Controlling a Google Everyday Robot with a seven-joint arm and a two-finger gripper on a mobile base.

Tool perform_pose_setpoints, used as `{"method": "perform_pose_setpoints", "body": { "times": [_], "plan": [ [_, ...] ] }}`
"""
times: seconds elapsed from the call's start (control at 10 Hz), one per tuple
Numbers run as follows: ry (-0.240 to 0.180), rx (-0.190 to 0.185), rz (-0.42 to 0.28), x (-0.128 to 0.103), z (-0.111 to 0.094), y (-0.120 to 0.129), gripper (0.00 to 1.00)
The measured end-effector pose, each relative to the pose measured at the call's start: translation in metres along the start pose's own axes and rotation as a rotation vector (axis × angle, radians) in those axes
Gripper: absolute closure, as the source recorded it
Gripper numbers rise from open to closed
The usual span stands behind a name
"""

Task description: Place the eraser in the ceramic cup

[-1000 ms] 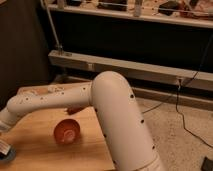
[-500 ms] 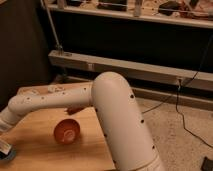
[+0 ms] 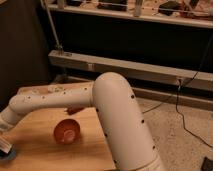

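Observation:
The ceramic cup is a small round orange-brown cup that stands on the wooden table, just in front of my white arm. The arm reaches left across the table. My gripper is at the far left edge of the view, well above the table's left end, well to the left of the cup. A blue thing is part of the gripper. I cannot make out an eraser in this view.
A small reddish thing shows under the arm, behind the cup. Small pale items lie at the table's back edge. A metal rail and dark shelving stand behind. A black cable runs over the speckled floor at the right.

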Motion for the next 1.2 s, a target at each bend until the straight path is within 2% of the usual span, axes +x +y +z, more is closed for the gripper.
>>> {"method": "perform_pose_setpoints", "body": {
  "times": [0.7, 0.9, 1.0, 1.2],
  "plan": [
    [-0.031, -0.015, 0.015, -0.004, -0.015, -0.001, 0.2],
    [-0.017, -0.002, 0.032, -0.002, -0.021, -0.006, 0.2],
    [0.001, 0.019, 0.057, 0.001, -0.026, -0.013, 0.2],
    [0.009, 0.027, 0.067, 0.002, -0.027, -0.015, 0.2]
  ]
}}
